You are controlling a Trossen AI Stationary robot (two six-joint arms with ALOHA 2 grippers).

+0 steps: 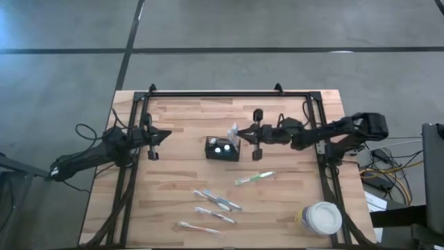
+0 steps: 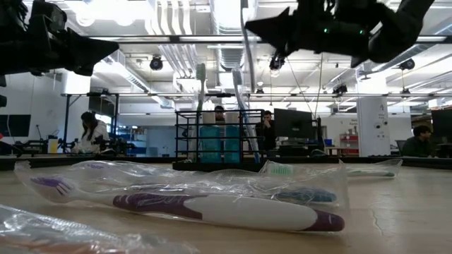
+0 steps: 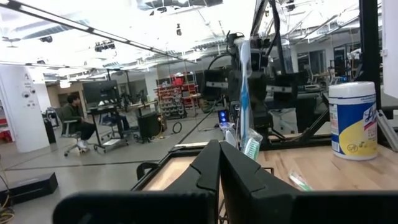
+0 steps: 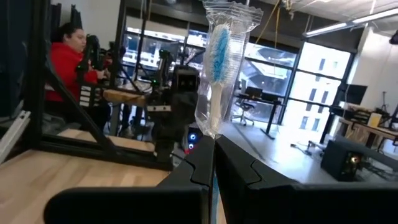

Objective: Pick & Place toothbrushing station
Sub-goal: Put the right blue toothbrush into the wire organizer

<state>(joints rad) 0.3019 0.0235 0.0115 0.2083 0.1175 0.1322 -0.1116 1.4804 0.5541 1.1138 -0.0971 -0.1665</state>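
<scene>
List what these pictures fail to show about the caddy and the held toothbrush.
- Caddy contents: high view too small; low view shows them partly hidden by the wire sides.
- Wrapped toothbrush handle: right wrist view, hidden between the right tool fingers.
- Left tool: shut, blocks the caddy's base in the left wrist view.

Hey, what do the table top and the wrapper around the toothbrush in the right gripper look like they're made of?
Table top: looks like pale wood planks with a matte finish; grain and seams show. Wrapper pinched in the shut right gripper: thin clear plastic film, glossy and crinkled, with the blue-bristled toothbrush visible through it.
</scene>
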